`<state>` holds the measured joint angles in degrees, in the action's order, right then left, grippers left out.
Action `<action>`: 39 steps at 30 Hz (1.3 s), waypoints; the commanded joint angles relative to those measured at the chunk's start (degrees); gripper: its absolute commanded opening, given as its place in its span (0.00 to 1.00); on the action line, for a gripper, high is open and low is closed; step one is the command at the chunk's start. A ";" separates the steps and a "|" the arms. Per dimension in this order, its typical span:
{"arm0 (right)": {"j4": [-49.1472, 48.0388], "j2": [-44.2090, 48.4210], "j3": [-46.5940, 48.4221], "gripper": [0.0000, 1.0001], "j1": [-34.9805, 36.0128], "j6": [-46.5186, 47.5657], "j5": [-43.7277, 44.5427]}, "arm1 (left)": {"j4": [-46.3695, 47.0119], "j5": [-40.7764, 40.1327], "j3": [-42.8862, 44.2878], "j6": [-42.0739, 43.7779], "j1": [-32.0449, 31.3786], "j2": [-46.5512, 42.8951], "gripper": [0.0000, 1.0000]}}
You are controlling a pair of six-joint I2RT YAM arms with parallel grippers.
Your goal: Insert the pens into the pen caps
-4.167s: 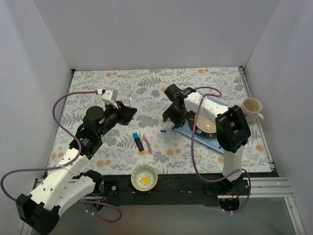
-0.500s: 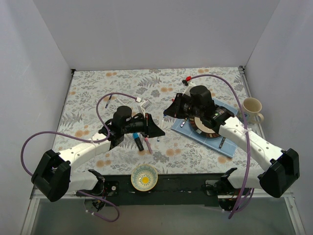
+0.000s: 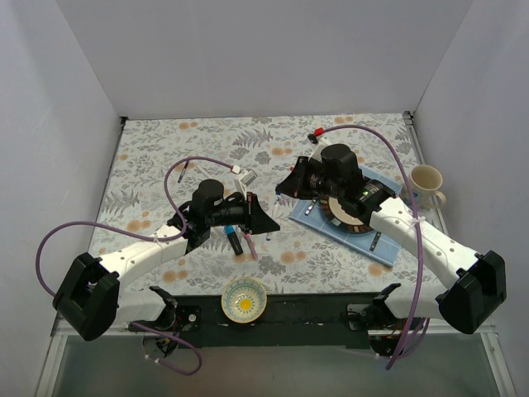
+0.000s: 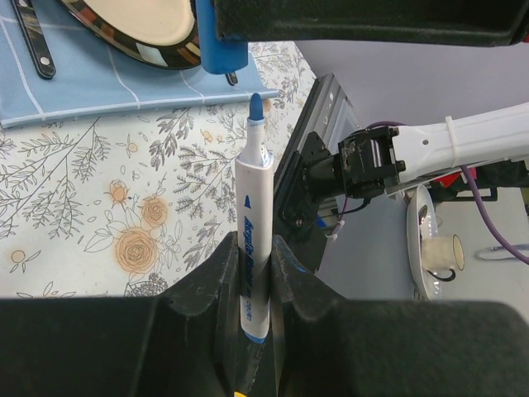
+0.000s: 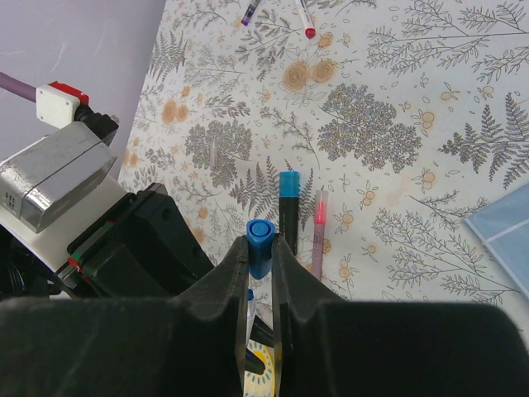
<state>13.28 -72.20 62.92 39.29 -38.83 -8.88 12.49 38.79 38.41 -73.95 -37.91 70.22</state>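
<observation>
Now swung inward face-to-face, left pincer clamps white pen, right pincer blue cap.

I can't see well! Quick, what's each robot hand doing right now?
Left gripper: shut on the white pen.
Right gripper: shut on the blue cap.

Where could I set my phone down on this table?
Bare: far-left cloth behind the left arm, and the strip along the back wall. Crowded: the middle, left gripper and right gripper near loose pens; the right, with mat, plate, cup.
</observation>
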 commanded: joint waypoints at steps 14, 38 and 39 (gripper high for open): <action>-2.99 3.03 0.63 0.01 0.00 -0.28 -0.08 | -0.19 -1.96 1.58 1.79 -0.50 0.54 0.00; -4.05 2.24 -1.48 0.01 -0.09 -0.72 -1.84 | -0.89 -3.10 1.49 2.50 -0.50 -1.05 0.00; -4.05 2.07 -1.74 0.01 0.00 -0.72 -1.92 | -0.89 -3.10 1.58 2.50 -0.50 -1.05 0.00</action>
<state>12.10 -70.59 62.00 39.29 -39.24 -9.67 11.99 36.34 38.41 -72.75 -38.11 70.96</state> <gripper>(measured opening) 0.187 0.142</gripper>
